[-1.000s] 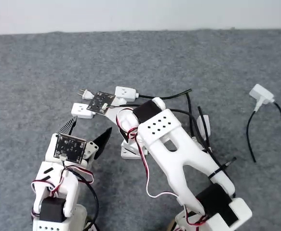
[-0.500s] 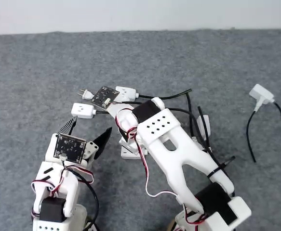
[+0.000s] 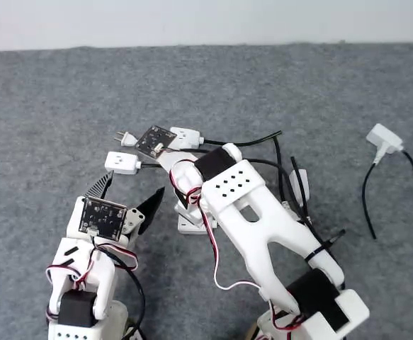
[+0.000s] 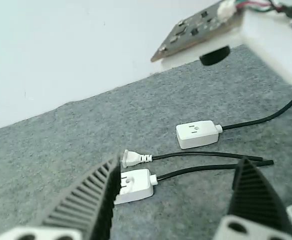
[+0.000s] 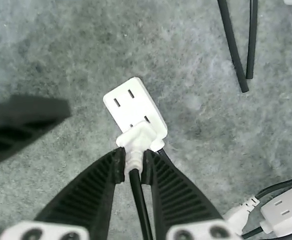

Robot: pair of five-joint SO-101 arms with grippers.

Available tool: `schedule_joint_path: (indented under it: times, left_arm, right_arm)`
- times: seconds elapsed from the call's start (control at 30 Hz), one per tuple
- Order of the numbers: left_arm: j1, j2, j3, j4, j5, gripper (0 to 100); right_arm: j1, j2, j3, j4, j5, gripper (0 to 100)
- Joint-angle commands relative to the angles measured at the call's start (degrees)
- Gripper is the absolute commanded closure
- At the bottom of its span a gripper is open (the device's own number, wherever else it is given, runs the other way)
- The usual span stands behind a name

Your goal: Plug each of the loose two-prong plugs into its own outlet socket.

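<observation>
I see right gripper pinching a white plug against an outlet socket | left gripper spread wide over carpet

Bright, even light; faint shadows

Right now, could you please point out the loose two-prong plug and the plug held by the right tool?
loose two-prong plug (image 4: 133, 159), left wrist view, on its white body.
held plug (image 5: 140, 138), right wrist view, on its white head.
</observation>
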Motion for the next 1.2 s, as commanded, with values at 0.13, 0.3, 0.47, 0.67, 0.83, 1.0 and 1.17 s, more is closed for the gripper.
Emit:
schedule_joint_path:
  times: [0.13, 0.3, 0.47, 0.67, 0.83, 1.0, 1.17]
  left_arm:
    - [-0.2, -0.1, -0.7, -1.8, 0.6, 65]
    - [-0.2, -0.1, -0.7, -1.8, 0.6, 65]
    - [-0.2, -0.1, -0.7, -1.8, 0.6, 65]
    - [-0.2, -0.1, -0.7, -1.8, 0.6, 65]
    - [-0.2, -0.1, -0.7, -1.8, 0.6, 65]
    - [-0.2, -0.1, -0.7, -1.8, 0.6, 65]
    - [-0.2, -0.1, -0.7, -1.8, 0.6, 65]
  right_arm:
    - [-0.3, -0.3, -2.4, -2.0, -0.5, 98.8]
    - [-0.3, -0.3, 1.0, -3.6, -0.5, 98.8]
    - [-0.4, -0.8, 1.3, -3.1, -0.4, 98.8]
    - [-0.3, -0.4, 1.5, -3.0, -0.4, 98.9]
    - [-0.2, -0.4, 1.6, -2.9, -0.4, 98.9]
    - [-0.4, -0.8, 1.6, -1.7, -0.4, 98.9]
    - [-0.1, -0.7, 2.2, -1.7, -0.4, 98.9]
